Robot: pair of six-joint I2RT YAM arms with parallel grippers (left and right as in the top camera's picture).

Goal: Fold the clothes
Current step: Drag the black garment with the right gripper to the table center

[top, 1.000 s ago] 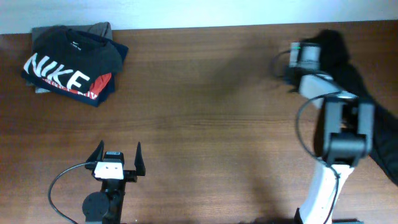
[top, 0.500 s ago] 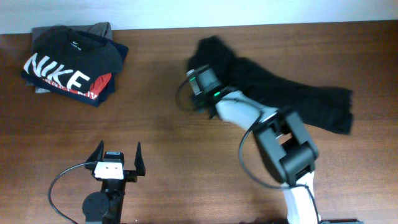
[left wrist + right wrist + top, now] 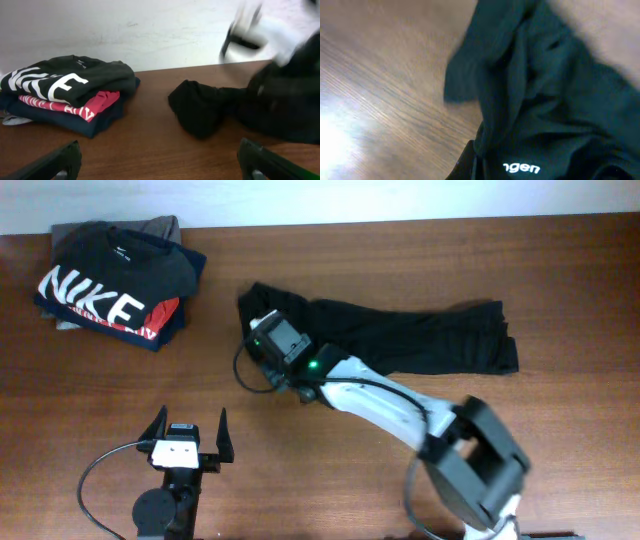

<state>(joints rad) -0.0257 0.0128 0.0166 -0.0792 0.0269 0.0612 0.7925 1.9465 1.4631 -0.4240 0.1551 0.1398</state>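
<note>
The clothes [image 3: 420,335], a black top, lie stretched in a long band across the back of the table. My right gripper [image 3: 262,320] is shut on their left end, with the arm reaching in from the lower right. In the right wrist view the black fabric [image 3: 545,100] fills the right side of the frame, bunched at my gripper [image 3: 487,164], with small white print showing. My left gripper [image 3: 191,420] stands open near the front edge, well short of the garment. Its wrist view shows the bunched end of the top [image 3: 200,110] beyond the open gripper [image 3: 160,161].
A stack of folded garments topped by a black NIKE T-shirt [image 3: 115,280] sits at the back left corner, and also shows in the left wrist view [image 3: 65,90]. A white wall [image 3: 150,30] runs behind the table's far edge.
My right arm has swept from the far right to the left across the table, dragging the black top out into a long band. The left arm has not moved.
</note>
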